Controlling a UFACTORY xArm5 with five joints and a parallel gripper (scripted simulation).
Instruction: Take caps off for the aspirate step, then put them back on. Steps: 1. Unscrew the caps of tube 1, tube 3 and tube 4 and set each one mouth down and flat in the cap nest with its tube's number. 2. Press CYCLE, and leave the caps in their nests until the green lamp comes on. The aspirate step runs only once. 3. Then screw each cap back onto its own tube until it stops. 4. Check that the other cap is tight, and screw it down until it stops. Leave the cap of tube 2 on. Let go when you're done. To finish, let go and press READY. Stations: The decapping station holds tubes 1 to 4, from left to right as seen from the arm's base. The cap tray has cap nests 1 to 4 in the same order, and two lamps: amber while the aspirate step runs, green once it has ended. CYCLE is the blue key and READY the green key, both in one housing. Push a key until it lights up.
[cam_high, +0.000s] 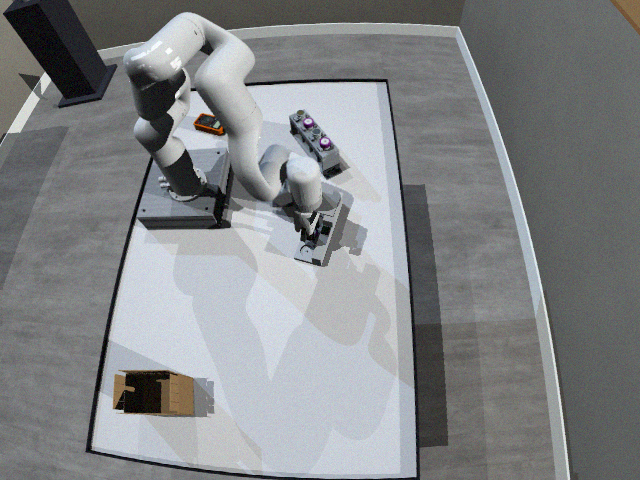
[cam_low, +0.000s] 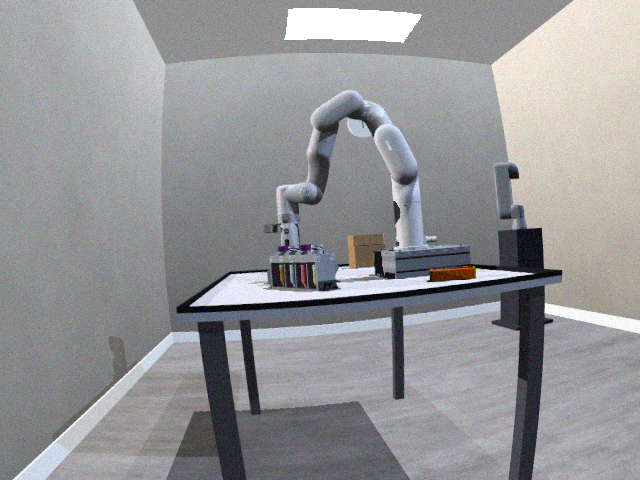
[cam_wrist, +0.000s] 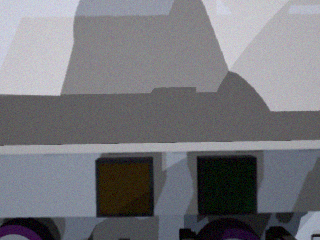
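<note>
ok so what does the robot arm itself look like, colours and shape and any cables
The glossy white arm is built from rounded tubular links with darker grey joint bands, standing on a grey rectangular base block. Its small gripper is light grey with slim dark fingers. No outside cables show, and no markings are legible.

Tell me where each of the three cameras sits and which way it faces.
Top: overhead, looking down on the white table; the whole arm and pincer show, over the cap tray.
Exterior: at room level across the table, facing the tube rack; the full arm arches down behind it.
Wrist: low on the pincer, close over the tray, facing its amber lamp and green lamp, both unlit; a purple cap is at the bottom edge, no arm shows.
Shared: top and exterior both show the cardboard box and orange device.
</note>
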